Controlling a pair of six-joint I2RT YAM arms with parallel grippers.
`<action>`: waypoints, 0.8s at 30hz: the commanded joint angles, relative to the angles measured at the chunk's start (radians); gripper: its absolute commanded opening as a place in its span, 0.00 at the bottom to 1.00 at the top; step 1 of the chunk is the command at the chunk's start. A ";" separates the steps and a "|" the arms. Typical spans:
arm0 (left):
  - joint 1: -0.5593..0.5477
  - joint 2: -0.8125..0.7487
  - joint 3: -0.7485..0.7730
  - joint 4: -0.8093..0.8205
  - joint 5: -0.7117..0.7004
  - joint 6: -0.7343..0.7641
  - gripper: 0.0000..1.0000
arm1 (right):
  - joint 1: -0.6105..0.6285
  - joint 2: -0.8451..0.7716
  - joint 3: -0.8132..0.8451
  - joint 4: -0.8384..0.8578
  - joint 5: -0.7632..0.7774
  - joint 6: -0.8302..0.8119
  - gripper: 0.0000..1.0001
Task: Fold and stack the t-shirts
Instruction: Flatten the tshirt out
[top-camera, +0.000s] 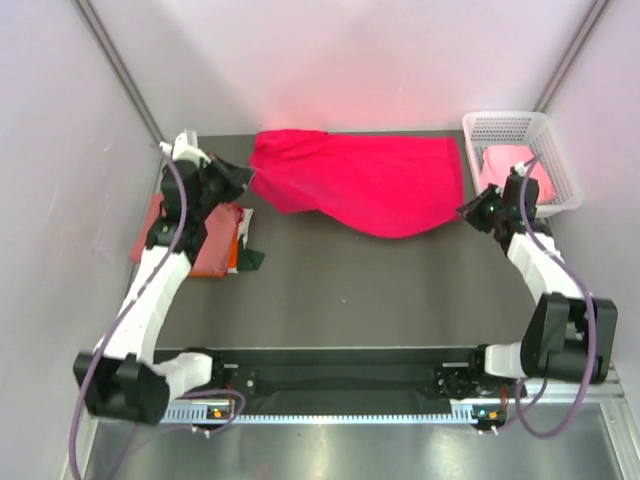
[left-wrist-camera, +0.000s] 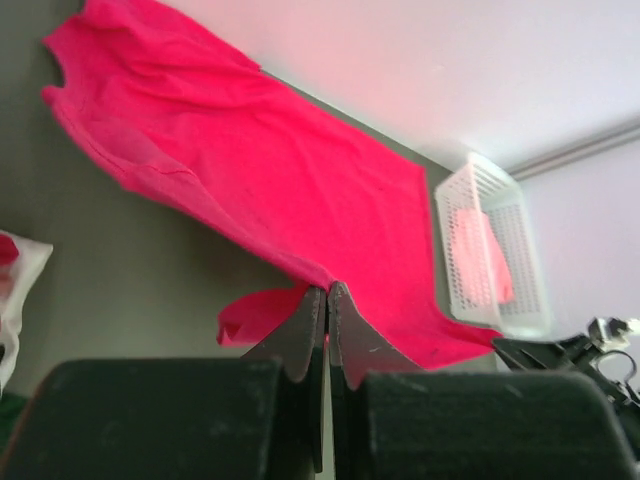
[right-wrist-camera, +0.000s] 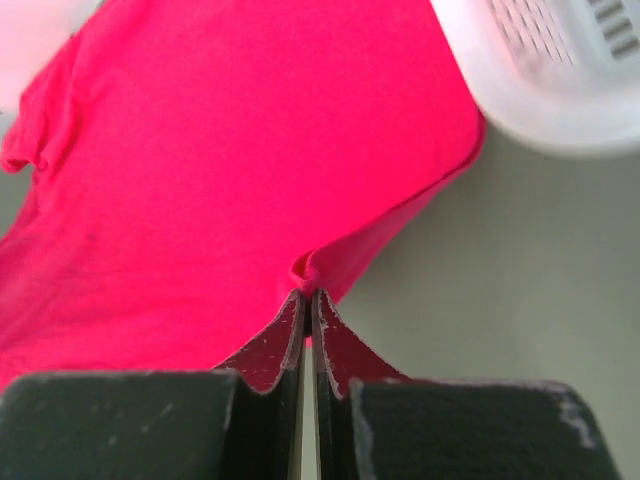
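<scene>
Folded t-shirts (top-camera: 212, 248), in salmon and orange tones, are piled at the left edge of the table (top-camera: 350, 290), partly hidden beneath the left arm. Farther back, the crimson-pink t-shirt (top-camera: 370, 185) is spread across the far half of the table, between the two grippers. Its left end is pinched by the left gripper (top-camera: 250, 180), whose fingers are pressed together on a fold of cloth. Its right hem is pinched likewise by the right gripper (top-camera: 463, 208). At the far right corner, a light pink t-shirt (top-camera: 500, 165) is held in the white mesh basket (top-camera: 520, 122).
</scene>
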 joint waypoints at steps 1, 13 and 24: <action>-0.003 -0.113 -0.139 -0.002 0.035 -0.005 0.00 | -0.014 -0.158 -0.076 0.060 0.036 -0.045 0.00; -0.006 -0.469 -0.270 -0.356 0.000 0.035 0.00 | -0.017 -0.665 -0.280 -0.326 0.283 -0.096 0.00; -0.006 -0.599 -0.230 -0.634 -0.045 0.064 0.00 | -0.014 -0.807 -0.312 -0.520 0.321 -0.010 0.00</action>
